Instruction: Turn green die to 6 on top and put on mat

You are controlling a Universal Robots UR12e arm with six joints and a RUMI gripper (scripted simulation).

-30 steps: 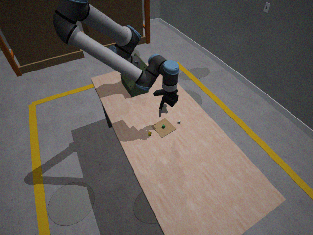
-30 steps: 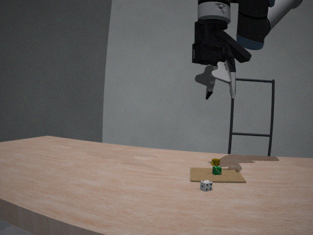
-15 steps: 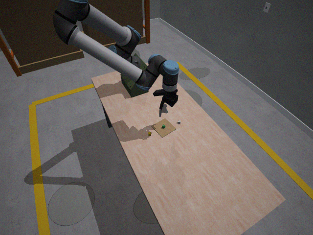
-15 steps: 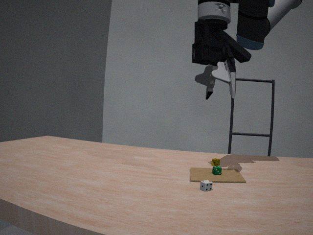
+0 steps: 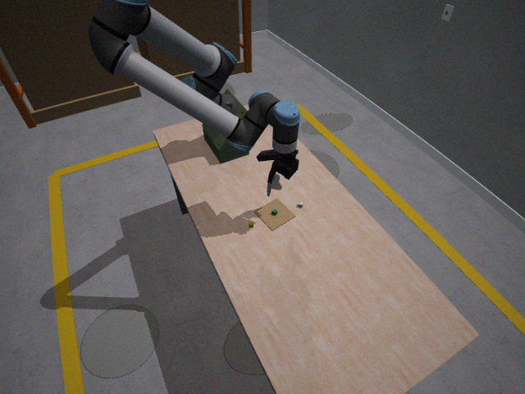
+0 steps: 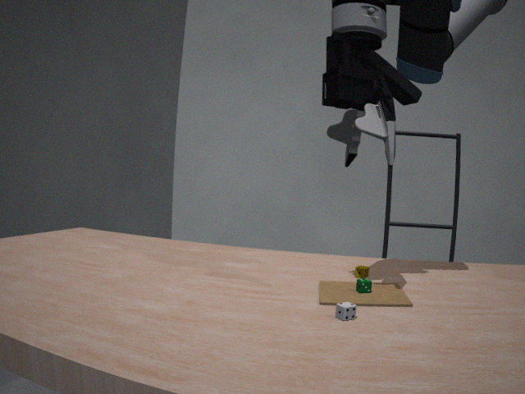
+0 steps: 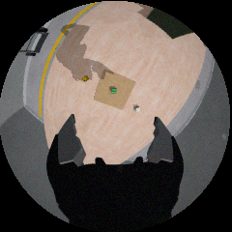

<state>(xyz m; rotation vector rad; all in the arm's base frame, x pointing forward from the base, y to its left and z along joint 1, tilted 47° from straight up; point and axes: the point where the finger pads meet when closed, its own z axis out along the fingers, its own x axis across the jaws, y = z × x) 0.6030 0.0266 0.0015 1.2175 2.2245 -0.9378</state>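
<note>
The green die (image 6: 363,285) sits flat on the tan mat (image 6: 364,293), near its middle; it also shows in the top view (image 5: 274,211) and in the wrist view (image 7: 113,90). The mat (image 5: 274,216) lies on the wooden table. A yellow die (image 6: 362,271) sits on the table just off the mat's edge. A white die (image 6: 345,311) sits on the table on the mat's other side, apart from it. My gripper (image 6: 368,158) is open and empty, high above the table, well above the mat (image 7: 117,92). The number on top of the green die is too small to read.
The arm's green base (image 5: 222,144) stands at the table's far end. A dark metal frame (image 6: 419,194) stands behind the table. Yellow floor tape (image 5: 407,208) runs around the table. The arm's shadow (image 5: 216,220) falls on the table beside the yellow die (image 5: 251,223).
</note>
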